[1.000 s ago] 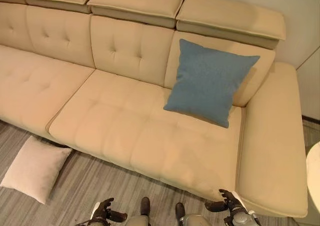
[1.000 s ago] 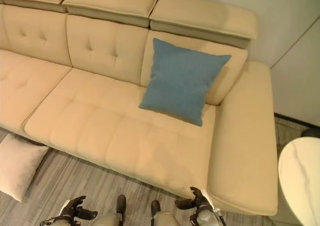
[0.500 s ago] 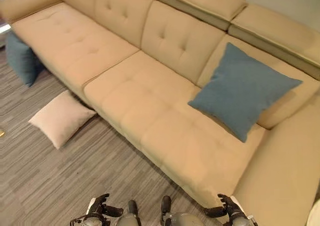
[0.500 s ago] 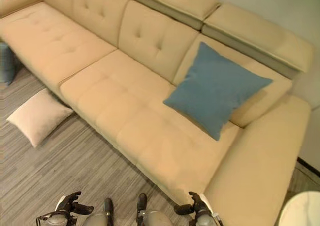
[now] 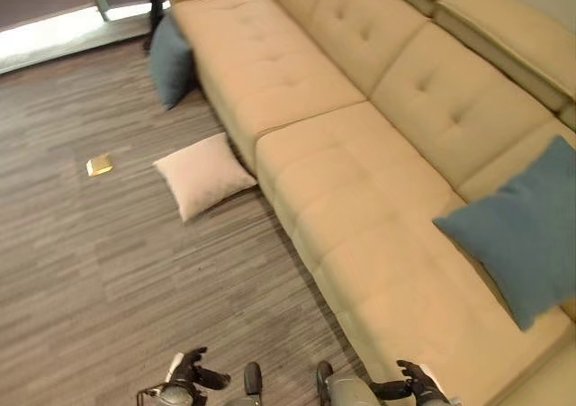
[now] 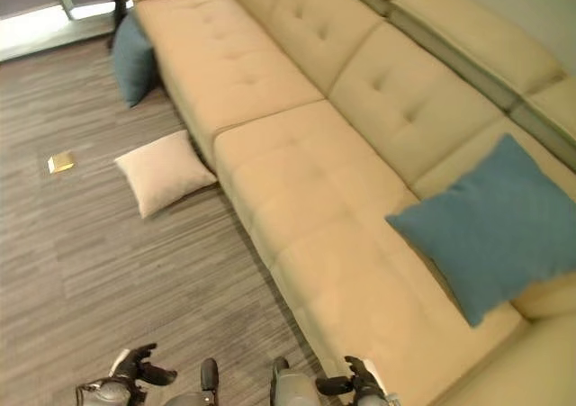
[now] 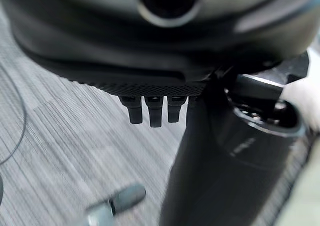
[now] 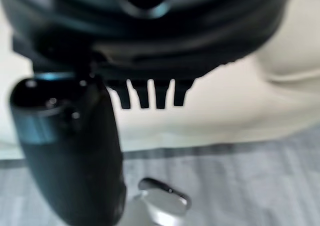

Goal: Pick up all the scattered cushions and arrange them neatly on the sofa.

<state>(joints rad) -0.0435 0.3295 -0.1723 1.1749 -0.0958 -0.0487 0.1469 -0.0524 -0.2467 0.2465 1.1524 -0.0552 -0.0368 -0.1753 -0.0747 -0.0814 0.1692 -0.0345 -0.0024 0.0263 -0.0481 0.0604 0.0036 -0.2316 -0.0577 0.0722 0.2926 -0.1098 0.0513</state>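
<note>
On the floor, touching the sofa [image 5: 360,208] front, lies a pale cushion [image 5: 203,174]; left hand [image 5: 186,374] and right hand [image 5: 416,386] hang relaxed, empty.

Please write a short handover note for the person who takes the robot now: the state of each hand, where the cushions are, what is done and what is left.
Left hand: low by the robot, relaxed, holding nothing.
Right hand: at the sofa's front edge, relaxed, holding nothing.
Done: one blue cushion leans against the backrest at the sofa's right end.
Left: the cream cushion lies flat on the floor, touching the sofa front; a second blue cushion stands on the floor against the sofa's far left end. Both must still go on the seat.
Also: a small gold object lies on the floor.
</note>
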